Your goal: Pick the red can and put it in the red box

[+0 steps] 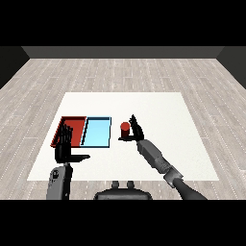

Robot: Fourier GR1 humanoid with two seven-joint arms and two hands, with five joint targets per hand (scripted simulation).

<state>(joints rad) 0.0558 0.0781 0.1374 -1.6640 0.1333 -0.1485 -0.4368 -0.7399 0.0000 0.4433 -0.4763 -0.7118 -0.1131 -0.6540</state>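
Note:
A small red can (125, 129) stands upright on the white table (158, 110), just right of the light blue tray (96, 131). My right hand (137, 129) is right beside the can on its right, fingers straight and pointing up, thumb reaching under the can's front; it does not curl round the can. The red tray (67, 126) lies left of the blue tray. My left hand (64, 144) hovers over the red tray's near edge, fingers straight and thumb out to the right, holding nothing.
The two trays lie side by side at the table's left. Grey wooden floor surrounds the table on all sides. My right forearm (156, 158) comes in diagonally from the lower right.

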